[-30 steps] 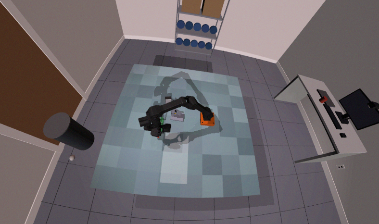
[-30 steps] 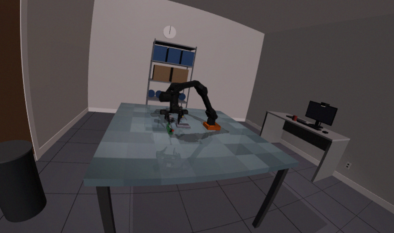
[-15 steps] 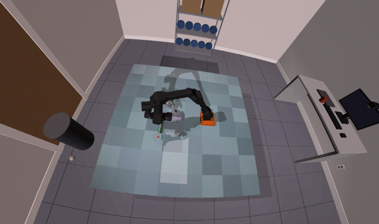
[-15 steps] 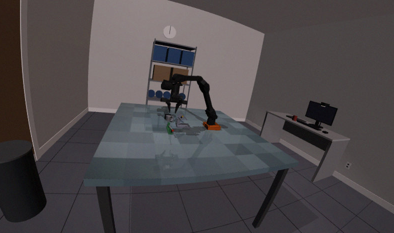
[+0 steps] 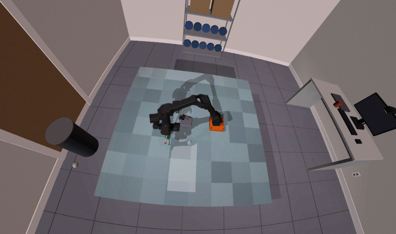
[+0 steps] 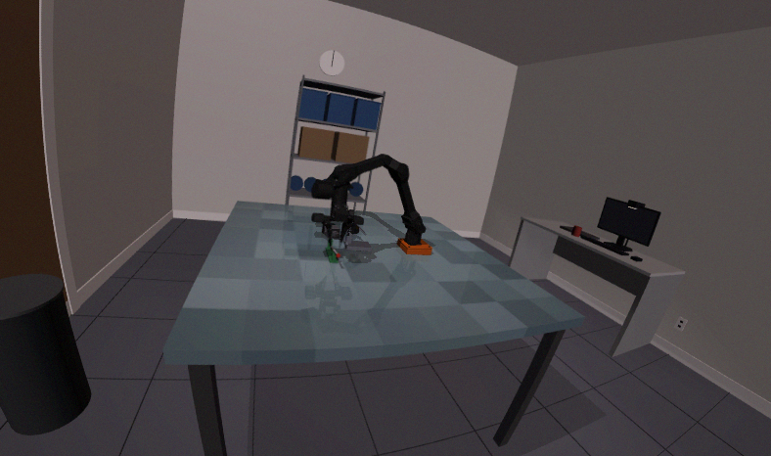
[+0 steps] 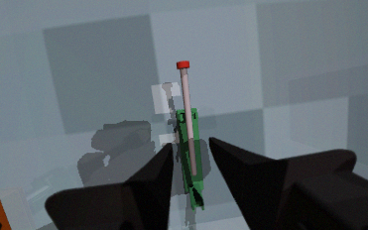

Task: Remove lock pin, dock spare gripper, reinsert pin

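Observation:
The lock pin [image 7: 185, 99], a pale rod with a red head [image 5: 165, 142] [image 6: 338, 255], lies along a narrow green piece [image 7: 197, 190] [image 5: 167, 137] [image 6: 331, 254] on the table. My gripper [image 7: 190, 144] [image 5: 167, 131] [image 6: 338, 233] hangs just above them and points down. Its two dark fingers stand partly apart on either side of the green piece and the pin's lower end, and do not clamp them. The grey mount block [image 5: 186, 121] sits on the table to the right of the gripper, below the arm. I cannot make out its socket.
The arm's orange base [image 5: 216, 125] [image 6: 415, 247] stands right of the mount on the glossy tiled table [image 5: 222, 180] [image 6: 433, 317]. A shelf rack, a dark bin and a desk with a monitor stand on the floor, away from the table.

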